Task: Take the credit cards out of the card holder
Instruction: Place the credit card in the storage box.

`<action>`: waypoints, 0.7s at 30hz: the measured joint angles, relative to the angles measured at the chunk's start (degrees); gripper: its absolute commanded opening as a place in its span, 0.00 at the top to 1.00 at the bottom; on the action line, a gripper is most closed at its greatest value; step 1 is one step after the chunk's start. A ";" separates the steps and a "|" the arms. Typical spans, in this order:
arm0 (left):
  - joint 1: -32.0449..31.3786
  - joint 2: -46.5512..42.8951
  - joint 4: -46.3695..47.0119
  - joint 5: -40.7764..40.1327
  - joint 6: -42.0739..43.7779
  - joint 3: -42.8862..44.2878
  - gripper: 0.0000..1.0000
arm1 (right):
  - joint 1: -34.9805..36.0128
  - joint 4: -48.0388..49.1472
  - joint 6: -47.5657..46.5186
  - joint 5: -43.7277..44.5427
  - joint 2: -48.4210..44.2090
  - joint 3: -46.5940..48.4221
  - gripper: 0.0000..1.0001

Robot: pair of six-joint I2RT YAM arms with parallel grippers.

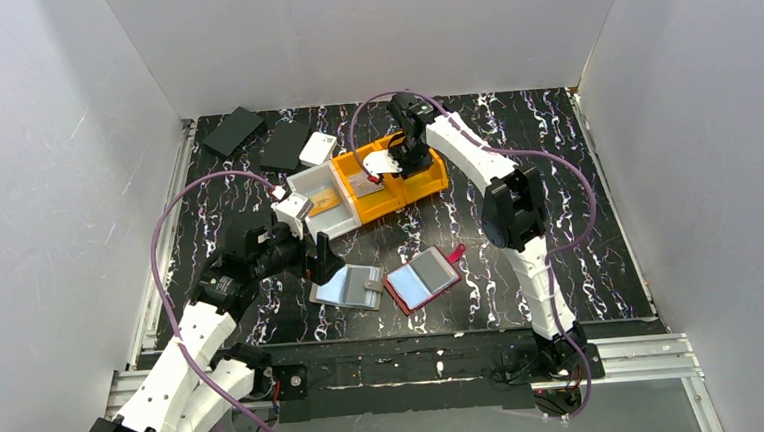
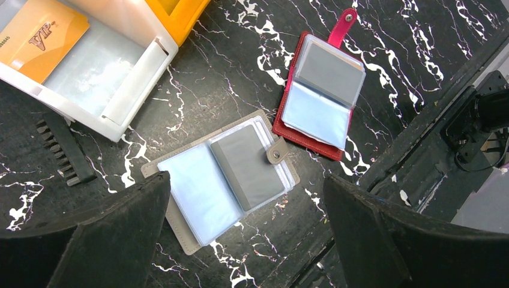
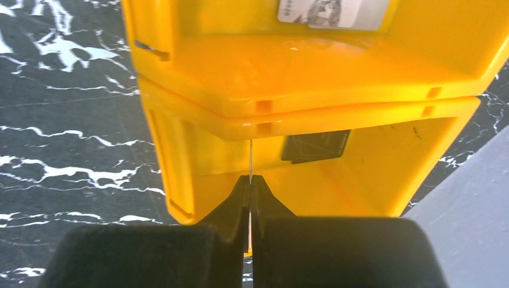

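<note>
Right gripper (image 3: 250, 180) clamped on thin card (image 3: 250, 159), held edge-on over yellow bin (image 3: 300, 78). Only edge pinched: card could be slipped, dropped outside bin. Left gripper (image 2: 246, 183) spread wide above grey card holder (image 2: 198, 198) on table (image 2: 240, 60); holder could be dragged if sleeve is snagged.

A black table (image 1: 561, 265) veined with white marbling carries the whole spread. Toward its near edge two card holders lie open and flat: a grey card holder (image 1: 350, 286) on the left and a red card holder (image 1: 424, 279) just beside it on the right, its strap pointing toward the far side. Behind them two orange bins (image 1: 402, 203) and a white bin (image 1: 307, 175) stand touching, side by side. A black toothed strip (image 2: 63, 150) lies beside the white bin. Near the far left corner rest a flat black pad (image 1: 232, 130), a second black pad (image 1: 286, 145) and a small white box (image 1: 318, 149).
</note>
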 measured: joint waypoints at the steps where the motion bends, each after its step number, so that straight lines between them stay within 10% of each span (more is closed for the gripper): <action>1: 0.00 0.02 0.00 0.00 0.00 0.00 0.02 | 0.00 0.37 0.09 0.11 0.28 0.46 0.97; 21: 0.00 0.90 0.04 0.20 0.20 -0.02 0.02 | 0.00 4.52 0.00 1.79 4.48 1.66 0.88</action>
